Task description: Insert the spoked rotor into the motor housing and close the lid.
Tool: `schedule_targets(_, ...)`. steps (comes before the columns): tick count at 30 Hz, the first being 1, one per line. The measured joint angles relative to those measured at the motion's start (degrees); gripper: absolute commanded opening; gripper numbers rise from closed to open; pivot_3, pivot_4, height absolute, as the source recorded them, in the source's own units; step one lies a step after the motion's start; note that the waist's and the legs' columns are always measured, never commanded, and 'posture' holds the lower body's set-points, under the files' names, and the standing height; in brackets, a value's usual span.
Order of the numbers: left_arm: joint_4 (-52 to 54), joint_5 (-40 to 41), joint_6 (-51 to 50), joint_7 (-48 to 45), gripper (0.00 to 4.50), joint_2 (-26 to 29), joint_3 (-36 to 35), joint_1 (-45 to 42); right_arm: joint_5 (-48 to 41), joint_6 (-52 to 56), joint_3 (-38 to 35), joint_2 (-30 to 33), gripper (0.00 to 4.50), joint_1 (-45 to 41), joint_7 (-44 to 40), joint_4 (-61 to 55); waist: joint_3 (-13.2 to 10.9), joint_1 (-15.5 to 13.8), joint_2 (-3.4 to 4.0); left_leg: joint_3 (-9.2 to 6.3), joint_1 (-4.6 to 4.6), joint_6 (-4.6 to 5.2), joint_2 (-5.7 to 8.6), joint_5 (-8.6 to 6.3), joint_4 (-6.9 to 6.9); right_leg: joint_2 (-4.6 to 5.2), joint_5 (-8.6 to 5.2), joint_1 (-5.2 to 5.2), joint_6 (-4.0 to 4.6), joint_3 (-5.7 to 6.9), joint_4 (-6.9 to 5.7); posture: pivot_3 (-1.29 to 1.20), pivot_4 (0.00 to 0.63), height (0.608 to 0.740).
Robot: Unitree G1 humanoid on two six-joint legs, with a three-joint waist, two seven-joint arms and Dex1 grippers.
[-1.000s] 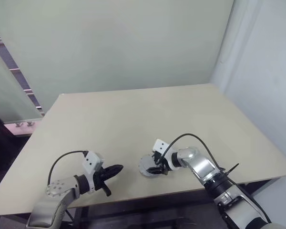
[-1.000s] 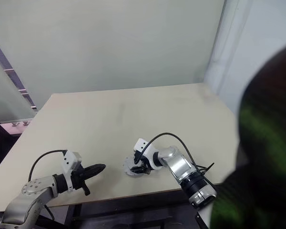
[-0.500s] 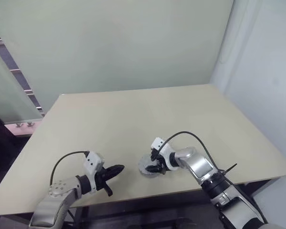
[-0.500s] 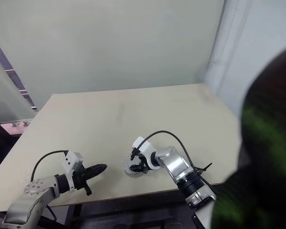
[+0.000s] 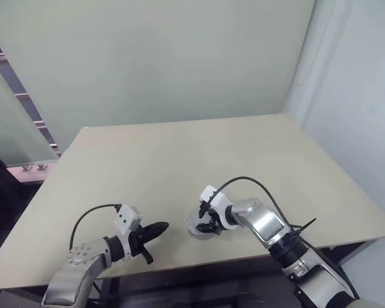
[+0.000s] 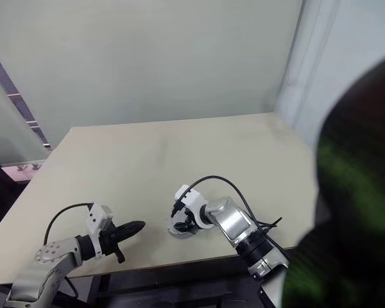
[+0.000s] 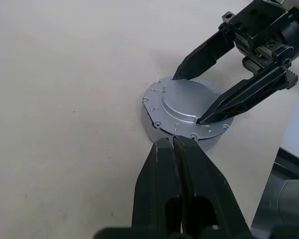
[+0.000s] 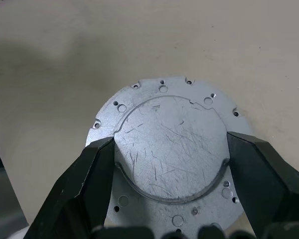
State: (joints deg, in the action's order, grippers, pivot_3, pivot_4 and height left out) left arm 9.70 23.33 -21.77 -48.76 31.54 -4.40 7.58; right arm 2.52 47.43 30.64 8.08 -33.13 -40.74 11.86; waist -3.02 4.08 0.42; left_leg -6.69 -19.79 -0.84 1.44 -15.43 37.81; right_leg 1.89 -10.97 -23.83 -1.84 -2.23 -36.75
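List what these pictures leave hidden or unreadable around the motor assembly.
- The inside of the motor housing: covered by its grey top face in the left wrist view, so no windings or rotor can be checked.
- Contact of the right hand with the raised centre: its fingers stand either side in the right wrist view, but a grip cannot be confirmed.
- Right part of the right eye view: blocked by a dark blurred shape.
- The housing is too small in the eye views.

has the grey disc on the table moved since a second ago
No. The grey disc sits at the same spot, equally far from the table's front edge, with the right tool straddling it.
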Motion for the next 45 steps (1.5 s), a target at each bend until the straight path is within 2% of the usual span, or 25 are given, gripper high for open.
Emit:
schedule_targets(3, 0.0, 0.0, 0.0, 0.0, 0.0, 0.0, 0.1, -0.1, 0.6, 0.3, 0.8, -0.3, 3.22, -0.1, 1.1, 0.0, 0.0, 0.0, 0.01, -0.01, 0.27, -0.03, -0.03, -0.03, -0.01, 0.01, -0.02, 0.27, 0.01, 0.02, 0.02, 0.0, 0.0, 0.74)
schedule_targets(13, 0.0, 0.0, 0.3, 0.0, 0.0, -0.1, 0.8, -0.1, 0.7, 1.9, 1.0, -1.5, 3.22, -0.3, 2.6, 0.1, 0.1, 0.2, 0.03, -0.03, 0.33, -0.18, -0.07, -0.11, -0.01, 0.01, -0.03, 0.28, 0.0, 0.06, 0.03, 0.0, 0.0, 0.74)
schedule_targets(25, -0.1, 0.0, 0.4, 0.0, 0.0, -0.1, 0.8, -0.5, -3.1, -5.2, -2.8, -0.6, 3.22, 1.4, -1.5, 2.6, 0.0, 0.2, 0.02, -0.01, 0.24, -0.1, -0.08, -0.06, -0.23, 0.0, -0.03, 0.1, 0.0, 0.06, 0.07, 0.0, 0.0, 0.74)
schedule_targets(37, -0.4, 0.0, 0.4, -0.1, 0.0, 0.0, 0.8, -1.5, -4.5, -6.2, -6.5, -3.3, 3.22, 3.1, 0.7, 3.9, 0.0, 0.3, -0.01, 0.04, 0.2, -0.08, -0.17, -0.05, -0.45, -0.06, -0.03, -0.1, 0.0, 0.06, 0.06, 0.0, 0.0, 0.74)
schedule_targets(45, -0.5, 0.0, 0.4, -0.4, 0.0, 0.2, 0.8, -1.5, -1.6, -5.5, -3.2, -3.3, 3.22, 2.1, 2.8, 3.5, 0.0, 0.5, -0.01, 0.03, 0.22, -0.14, -0.17, -0.08, -0.45, -0.05, -0.03, -0.19, 0.01, 0.07, 0.06, 0.0, 0.0, 0.74)
